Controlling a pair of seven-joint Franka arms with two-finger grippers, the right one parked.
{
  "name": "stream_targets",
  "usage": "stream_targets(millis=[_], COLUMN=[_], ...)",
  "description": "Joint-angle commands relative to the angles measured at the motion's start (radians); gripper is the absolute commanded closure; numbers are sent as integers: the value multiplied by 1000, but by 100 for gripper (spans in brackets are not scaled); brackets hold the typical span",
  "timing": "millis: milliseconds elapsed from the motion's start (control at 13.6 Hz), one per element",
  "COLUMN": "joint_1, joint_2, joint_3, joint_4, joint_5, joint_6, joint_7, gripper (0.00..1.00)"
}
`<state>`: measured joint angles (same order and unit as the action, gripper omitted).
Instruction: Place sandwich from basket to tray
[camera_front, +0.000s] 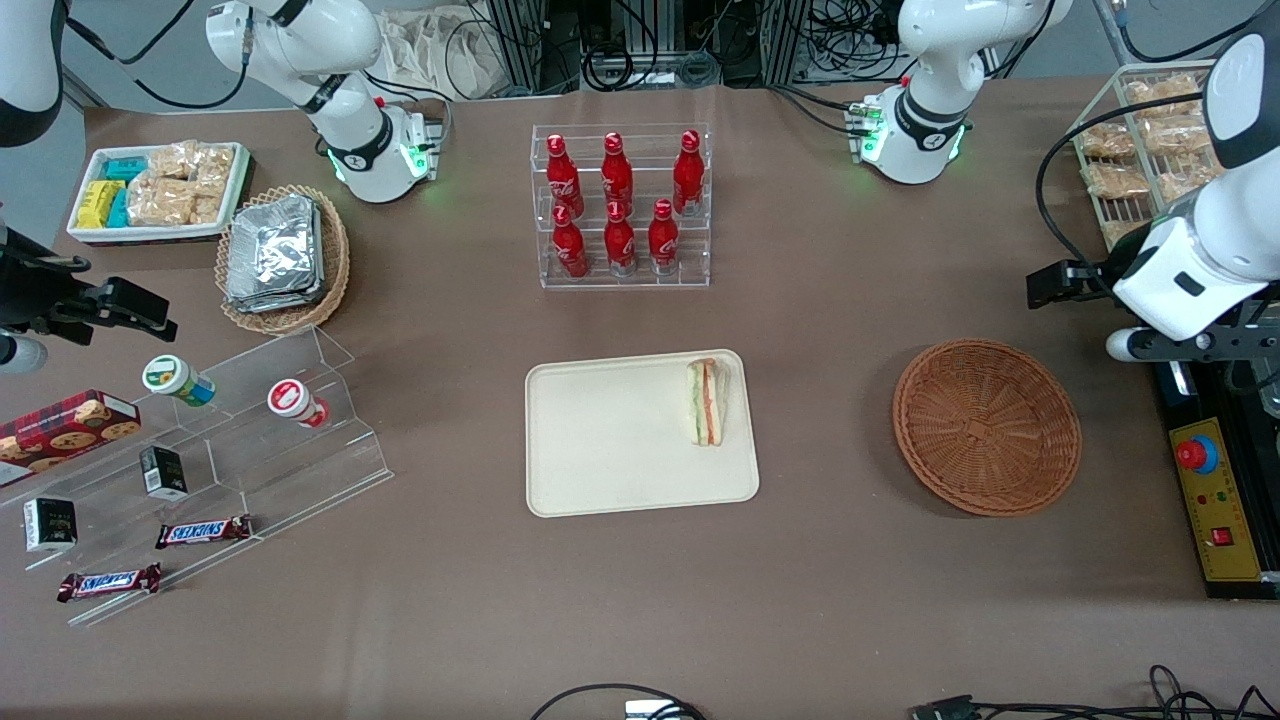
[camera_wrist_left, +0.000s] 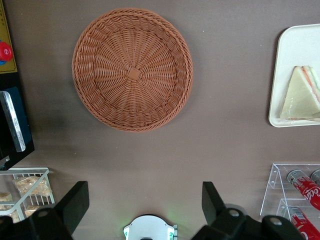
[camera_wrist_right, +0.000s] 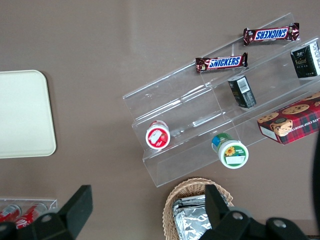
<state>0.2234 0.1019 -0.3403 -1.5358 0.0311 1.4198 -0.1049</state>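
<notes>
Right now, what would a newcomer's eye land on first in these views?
Probably the sandwich, lying on the cream tray at its edge nearest the basket, which sits empty toward the working arm's end. The gripper hangs open above the table beside the basket, holding nothing. Red bottles stand in a clear rack farther from the camera.

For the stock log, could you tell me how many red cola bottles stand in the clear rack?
6 red cola bottles in the clear rack: three on the upper step, three on the lower step nearer the front camera. None seem hidden. The gripper hangs open above the table by the basket.
</notes>
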Motion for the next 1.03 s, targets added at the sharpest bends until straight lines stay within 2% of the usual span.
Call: stream_targets(millis=[0, 147, 220, 953], joint_1=[-57, -224, -252, -257], joint_2=[-51, -56, -56, -44], joint_3=[53, 220, 251, 250], joint_4=[-35, -35, -37, -35], joint_5=[6, 0, -5, -13], joint_6=[14, 22, 30, 36], joint_7=[10, 10, 10, 8], gripper=[0, 0, 0, 0])
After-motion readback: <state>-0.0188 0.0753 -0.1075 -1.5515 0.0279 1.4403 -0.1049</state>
